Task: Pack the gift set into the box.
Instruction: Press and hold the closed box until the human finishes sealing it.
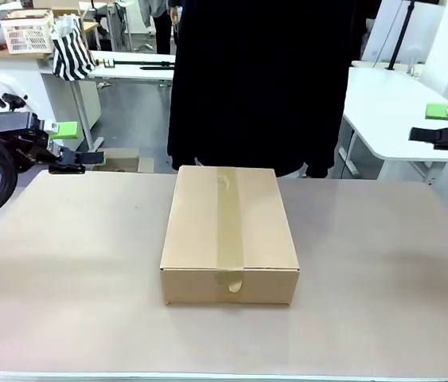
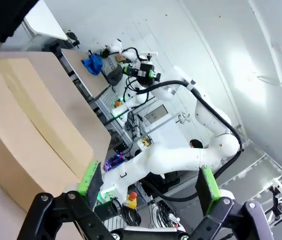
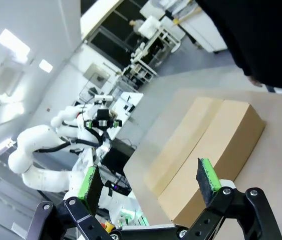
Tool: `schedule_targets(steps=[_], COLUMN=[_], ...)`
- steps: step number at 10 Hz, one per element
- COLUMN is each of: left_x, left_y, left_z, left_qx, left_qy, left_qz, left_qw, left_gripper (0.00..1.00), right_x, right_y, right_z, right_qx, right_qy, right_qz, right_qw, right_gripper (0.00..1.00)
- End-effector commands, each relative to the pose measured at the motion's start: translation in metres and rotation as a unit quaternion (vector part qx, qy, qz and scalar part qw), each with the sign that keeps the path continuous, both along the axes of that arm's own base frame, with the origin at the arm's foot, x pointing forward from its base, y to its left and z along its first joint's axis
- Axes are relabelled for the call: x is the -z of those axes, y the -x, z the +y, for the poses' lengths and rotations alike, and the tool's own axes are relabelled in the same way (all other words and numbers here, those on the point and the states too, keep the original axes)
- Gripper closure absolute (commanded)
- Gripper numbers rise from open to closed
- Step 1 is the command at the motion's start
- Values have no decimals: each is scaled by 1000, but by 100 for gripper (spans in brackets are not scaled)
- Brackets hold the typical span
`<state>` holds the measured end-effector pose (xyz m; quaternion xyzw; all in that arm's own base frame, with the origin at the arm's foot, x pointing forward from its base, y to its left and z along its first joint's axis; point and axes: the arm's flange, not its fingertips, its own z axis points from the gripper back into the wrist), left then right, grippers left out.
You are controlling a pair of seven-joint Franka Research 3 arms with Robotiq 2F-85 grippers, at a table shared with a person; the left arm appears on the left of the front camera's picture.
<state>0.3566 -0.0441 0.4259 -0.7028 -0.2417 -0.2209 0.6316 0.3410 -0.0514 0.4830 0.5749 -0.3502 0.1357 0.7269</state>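
One box sits on the table, about in the middle and a little toward the far side, where one person in dark clothes stands close behind it. The box is shut, its top flaps down flat, and a single strip of brown tape runs along the seam from the far edge to the near one, its end folded down over the front face. Two arms flank it, one at each side, both held up off the table and well apart from the box. The left gripper hangs above the table's far left corner with its two green-padded fingers spread wide and nothing between them; from its own wrist camera the left gripper shows the same wide gap, with the box off to one side. The right gripper hovers at the far right, past the table's edge, also wide apart and empty; through the right gripper in the wrist view, the box lies beyond the fingers, not touched by either one.
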Motion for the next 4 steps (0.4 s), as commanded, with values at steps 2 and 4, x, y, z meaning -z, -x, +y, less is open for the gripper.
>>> schedule_targets(steps=[2, 4], left_x=[-3, -3], left_y=[2, 2], left_z=[2, 2], left_qx=[-6, -6], left_qy=[5, 5], left_qz=[-4, -4], left_qw=[1000, 1000], left_gripper=[0, 0], right_x=[-2, -2], right_y=[0, 0], right_z=[6, 6], right_qx=[-8, -8], right_qy=[6, 6], right_qz=[14, 14], right_qw=[1000, 1000], right_gripper=[0, 0])
